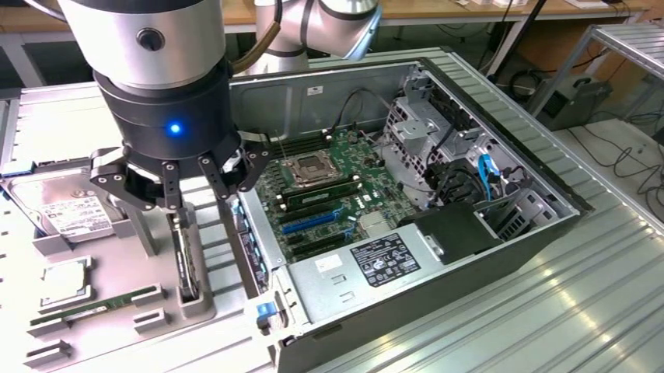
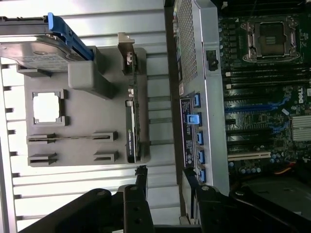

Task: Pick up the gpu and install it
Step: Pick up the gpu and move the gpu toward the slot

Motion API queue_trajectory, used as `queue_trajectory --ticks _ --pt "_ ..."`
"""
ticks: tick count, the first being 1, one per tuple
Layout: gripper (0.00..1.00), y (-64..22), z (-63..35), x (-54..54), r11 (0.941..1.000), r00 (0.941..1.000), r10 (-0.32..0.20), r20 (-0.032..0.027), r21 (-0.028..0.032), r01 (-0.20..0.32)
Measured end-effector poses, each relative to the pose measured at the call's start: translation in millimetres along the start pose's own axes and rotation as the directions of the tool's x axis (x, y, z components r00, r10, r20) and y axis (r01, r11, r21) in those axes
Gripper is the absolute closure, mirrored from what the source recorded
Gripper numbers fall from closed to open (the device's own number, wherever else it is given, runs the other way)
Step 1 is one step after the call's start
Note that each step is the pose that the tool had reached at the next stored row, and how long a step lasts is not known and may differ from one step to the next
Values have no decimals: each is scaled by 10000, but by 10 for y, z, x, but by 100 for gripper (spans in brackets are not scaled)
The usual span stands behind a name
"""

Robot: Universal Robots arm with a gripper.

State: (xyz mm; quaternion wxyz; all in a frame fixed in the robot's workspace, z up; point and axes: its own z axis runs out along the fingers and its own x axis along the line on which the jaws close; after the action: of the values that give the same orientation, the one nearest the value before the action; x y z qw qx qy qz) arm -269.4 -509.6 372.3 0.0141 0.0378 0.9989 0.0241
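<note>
Hand (image 1: 193, 200) part open, one gpu (image 1: 185, 260) upright

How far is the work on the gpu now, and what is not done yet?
Nothing looks finished yet. The gpu stands on its edge in the grey holder, beside the open computer case. In hand: the gripper hovers close above the card with its fingers open, holding nothing. Left: the card is not lifted, and the blue slot on the motherboard is empty.
</note>
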Motion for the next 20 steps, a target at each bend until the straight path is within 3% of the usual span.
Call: queue_trajectory --ticks 20 --pt "58 -11 64 101 10000 10000 -1 -1 2 1"
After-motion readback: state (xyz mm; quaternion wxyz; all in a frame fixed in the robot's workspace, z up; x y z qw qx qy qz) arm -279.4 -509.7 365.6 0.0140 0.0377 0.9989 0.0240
